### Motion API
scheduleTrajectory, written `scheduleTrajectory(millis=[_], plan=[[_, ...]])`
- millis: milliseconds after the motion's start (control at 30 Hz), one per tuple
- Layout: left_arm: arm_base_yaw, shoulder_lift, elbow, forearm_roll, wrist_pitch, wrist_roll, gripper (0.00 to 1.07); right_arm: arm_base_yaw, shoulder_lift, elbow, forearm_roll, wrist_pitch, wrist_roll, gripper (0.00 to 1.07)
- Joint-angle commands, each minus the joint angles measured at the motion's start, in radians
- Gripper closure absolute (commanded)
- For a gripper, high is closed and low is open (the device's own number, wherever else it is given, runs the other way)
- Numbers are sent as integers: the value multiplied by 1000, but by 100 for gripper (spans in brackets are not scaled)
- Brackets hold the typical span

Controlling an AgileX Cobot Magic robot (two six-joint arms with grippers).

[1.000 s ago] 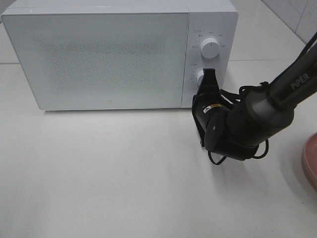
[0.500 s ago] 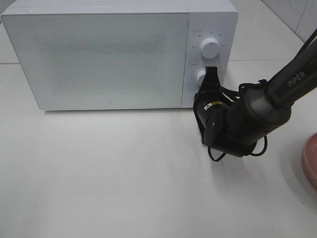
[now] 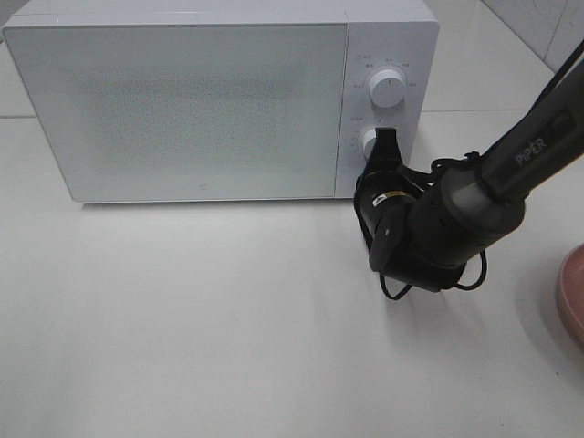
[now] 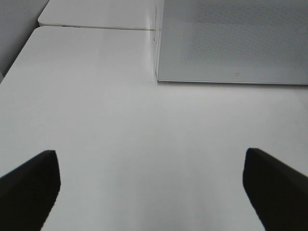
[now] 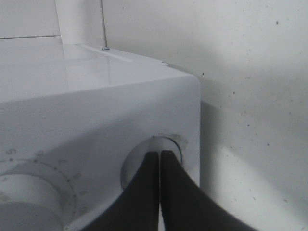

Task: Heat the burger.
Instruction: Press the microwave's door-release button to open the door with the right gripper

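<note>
The burger is out of view. A white microwave (image 3: pixel 201 109) stands at the back of the table with its door closed. My right gripper (image 3: pixel 387 137) is shut, and its fingertips rest against the lower knob (image 3: pixel 369 142) on the control panel. In the right wrist view the two dark fingers (image 5: pixel 144 192) lie pressed together, and the right gripper (image 5: pixel 159 154) points at that knob (image 5: pixel 166 143). My left gripper (image 4: pixel 154 187) hangs open and empty over bare table in front of the microwave's (image 4: pixel 231 43) left corner.
The upper knob (image 3: pixel 387 88) sits above the lower one. A pink plate (image 3: pixel 573 297) shows at the right edge of the table. The right arm's black wrist and cables (image 3: pixel 429 233) hover over the table in front of the control panel.
The right arm's wrist and forearm have shifted slightly up and left. The shut fingertips stay at the lower knob. The microwave door stays closed.
</note>
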Motion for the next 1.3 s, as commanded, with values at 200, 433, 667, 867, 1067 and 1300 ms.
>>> scheduleTrajectory(millis=[200,433,667,867,1067,1300], plan=[[-3,-20,0,-4,-8,-4,9,-6,-19,-14,-9,-28,-3,107],[-3,-20,0,-4,-8,-4,9,-6,-37,-14,-11,-18,-15,107],[-3,-20,0,-4,-8,-4,9,-6,-37,-41,-5,-25,-15,107],[-3,-20,0,-4,-8,-4,9,-15,-37,-58,-3,-62,-26,107],[-3,-20,0,-4,-8,-4,9,-17,-37,-81,-3,-134,-36,107],[-3,-20,0,-4,-8,-4,9,-19,-31,-119,16,-173,-91,107]])
